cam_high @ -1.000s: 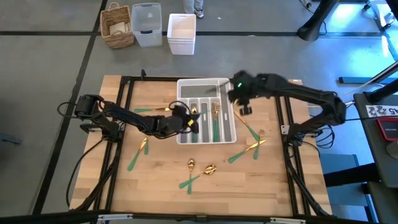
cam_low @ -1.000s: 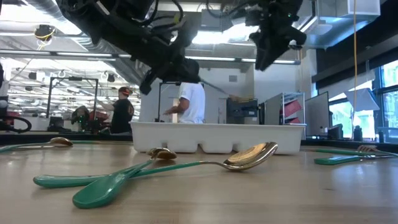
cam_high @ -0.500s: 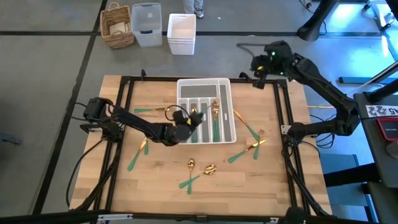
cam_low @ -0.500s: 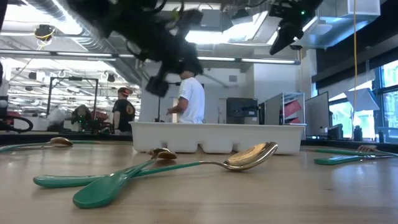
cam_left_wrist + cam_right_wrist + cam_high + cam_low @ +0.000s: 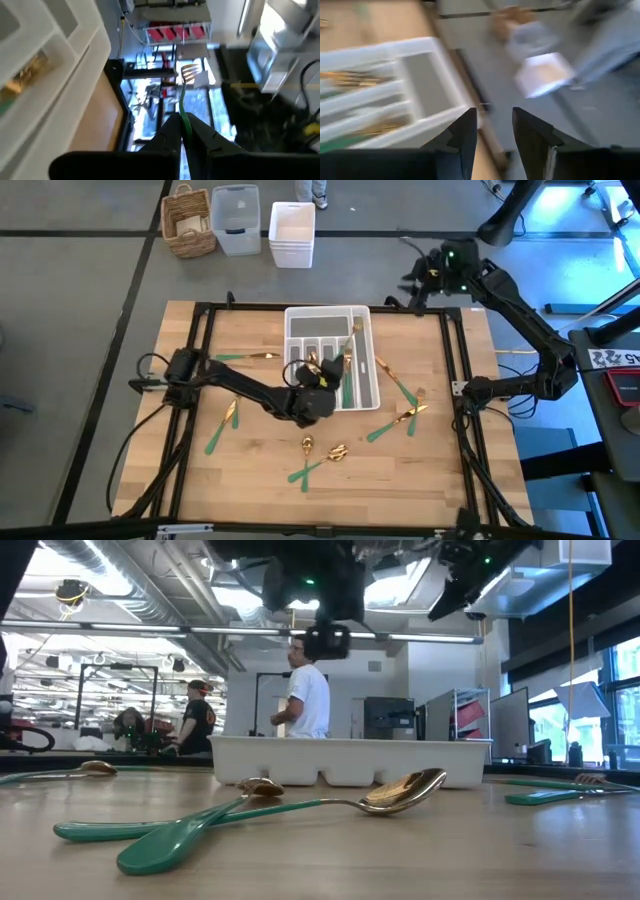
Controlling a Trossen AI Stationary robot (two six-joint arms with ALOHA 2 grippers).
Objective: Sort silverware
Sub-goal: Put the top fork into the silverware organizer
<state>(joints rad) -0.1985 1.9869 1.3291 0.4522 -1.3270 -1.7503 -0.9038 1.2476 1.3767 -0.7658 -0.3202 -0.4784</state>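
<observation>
- Fork, gold-headed with a slim green handle (image 5: 183, 95): pinched by the handle in my left gripper (image 5: 186, 131), tines pointing away from the wrist.
- My left gripper (image 5: 318, 385) hung over the near edge of the white slotted plastic cutlery tray (image 5: 330, 318), jaws closed on that fork.
- My right gripper (image 5: 418, 272) sat raised beyond the table's far right corner, fingers (image 5: 465, 131) spread, holding nothing.
- Sorted gold-and-green pieces (image 5: 346, 370) lay in the tray's slots.
- Loose spoons and forks (image 5: 320, 455) lay scattered on the wooden tabletop (image 5: 250, 470), near, left and right of the tray.
- Person in a white shirt (image 5: 308, 695) stood in the room behind.
</observation>
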